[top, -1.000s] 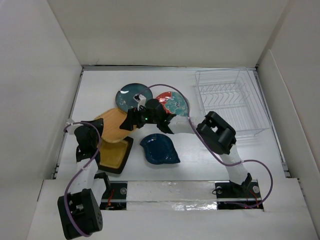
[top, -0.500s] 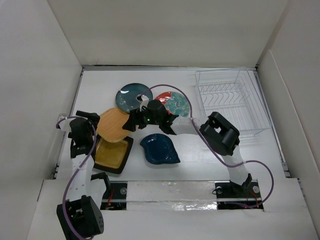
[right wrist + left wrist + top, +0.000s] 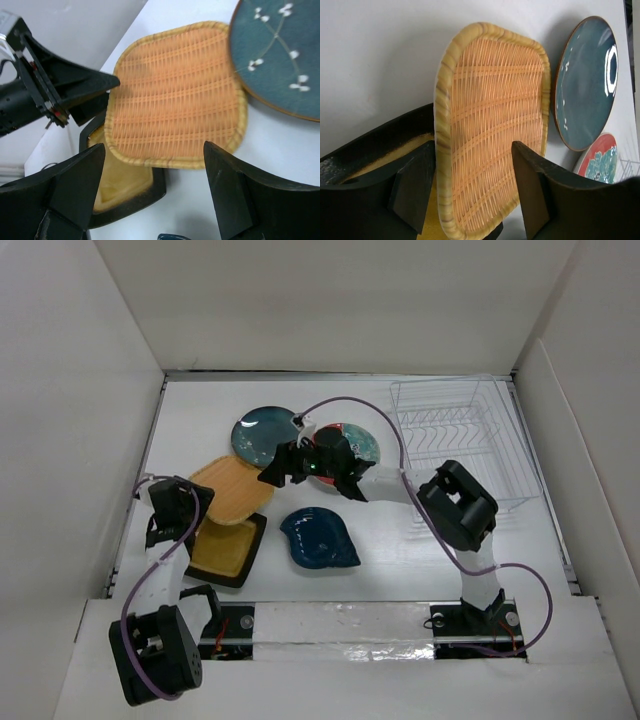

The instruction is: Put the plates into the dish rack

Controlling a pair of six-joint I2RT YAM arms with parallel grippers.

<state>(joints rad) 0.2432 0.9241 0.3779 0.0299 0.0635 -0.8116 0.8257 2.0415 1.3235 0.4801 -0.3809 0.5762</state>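
The orange plate (image 3: pixel 235 490) leans with one edge on the square mustard-yellow plate (image 3: pixel 225 550), its woven face plain in the right wrist view (image 3: pixel 177 95). My left gripper (image 3: pixel 192 502) is open at its left edge, and in the left wrist view the plate (image 3: pixel 495 130) shows between the fingers (image 3: pixel 415 185) of the left gripper (image 3: pixel 472 150). My right gripper (image 3: pixel 302 480) hovers open above the plate's right side. The dark teal plate (image 3: pixel 262 435), the red-and-teal plate (image 3: pixel 358 445) and the blue leaf plate (image 3: pixel 320 537) lie flat. The dish rack (image 3: pixel 460 445) stands at the back right.
White walls close in the table on the left, back and right. The right arm's elbow (image 3: pixel 458 505) hangs over the dish rack's front left corner. My left gripper (image 3: pixel 75 85) shows at the upper left of the right wrist view.
The left gripper opened and came down toward the orange plate's left edge. The right gripper shifted up and right, toward the red-and-teal plate.
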